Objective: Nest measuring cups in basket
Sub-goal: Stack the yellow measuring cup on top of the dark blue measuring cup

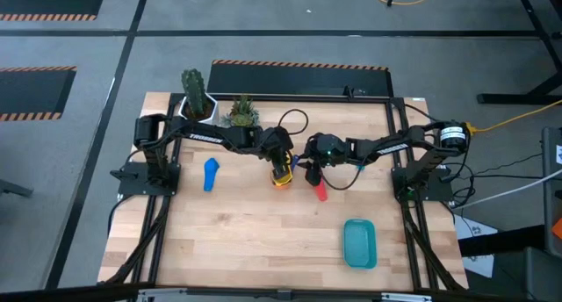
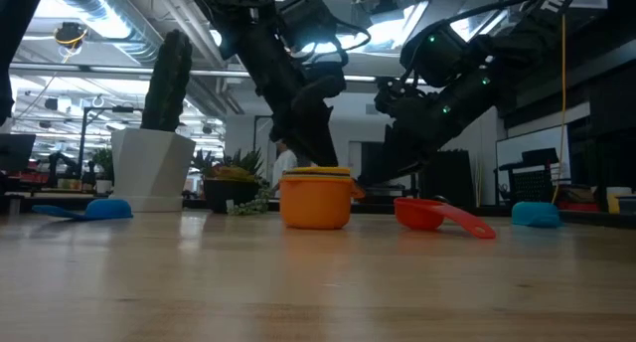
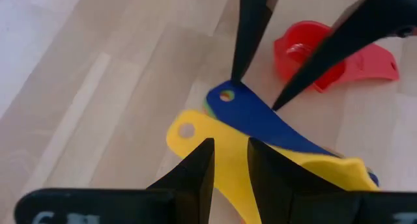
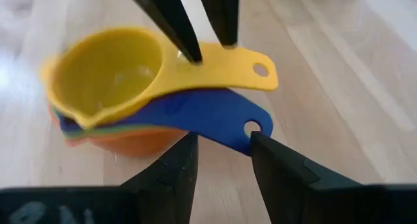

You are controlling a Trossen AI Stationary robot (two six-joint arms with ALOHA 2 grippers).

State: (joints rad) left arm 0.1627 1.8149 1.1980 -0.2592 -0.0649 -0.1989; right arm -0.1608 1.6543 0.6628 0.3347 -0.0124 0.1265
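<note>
Yellow measuring cup (image 4: 107,71) topmost in a nested stack near the middle of the desk (image 1: 263,240), over a dark blue cup (image 4: 215,116), a thin green rim and an orange cup (image 2: 316,198) at the bottom. Handles of the yellow and dark blue cups fanned apart, both reaching toward the right arm's side. Left gripper (image 3: 229,165) low over the yellow handle, fingers narrowly parted, tips on or just above it; contact not clear. Right gripper (image 4: 221,155) facing the stack from the opposite side, fingers narrowly parted astride the dark blue handle's holed tip. Red cup (image 1: 320,192) just beside the stack, handle toward the desk's front edge. Light blue cup (image 1: 211,174) apart, toward the left edge. Teal basket (image 1: 359,243) well apart, near the front right corner, long axis front to back.
</note>
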